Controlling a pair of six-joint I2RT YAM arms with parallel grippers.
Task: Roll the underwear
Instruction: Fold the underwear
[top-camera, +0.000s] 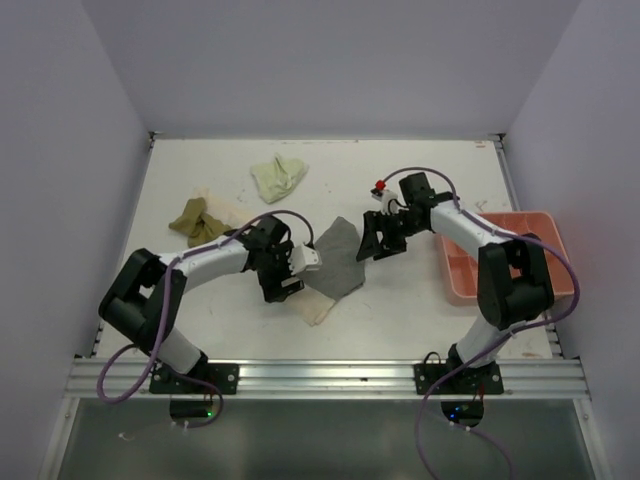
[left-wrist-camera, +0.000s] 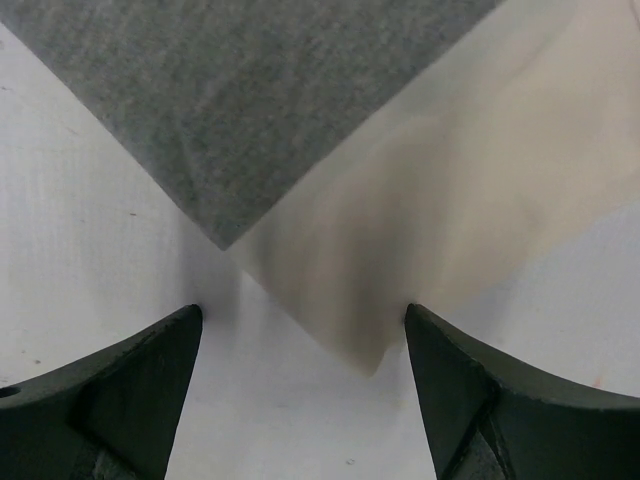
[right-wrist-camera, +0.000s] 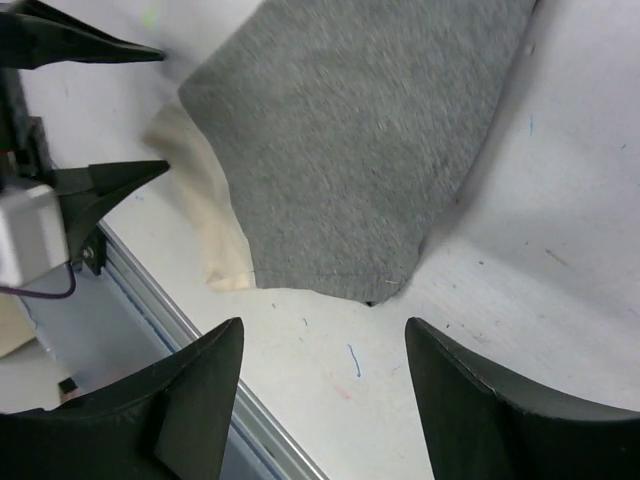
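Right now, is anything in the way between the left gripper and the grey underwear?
Nothing visible blocks it. The left gripper is open and points at a corner of the grey underwear, with only bare table and a corner of the cream underwear between. The cream underwear pokes out from under the grey one beside that corner.

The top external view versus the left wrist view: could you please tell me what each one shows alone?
Only the top external view shows the olive-tan cloth garment, the pale yellow-green cloth garment, the salmon-pink plastic tray and the right hand. Only the left wrist view shows the left hand standing open, framing a cloth corner. Both show the grey cloth garment lying over the cream cloth garment.
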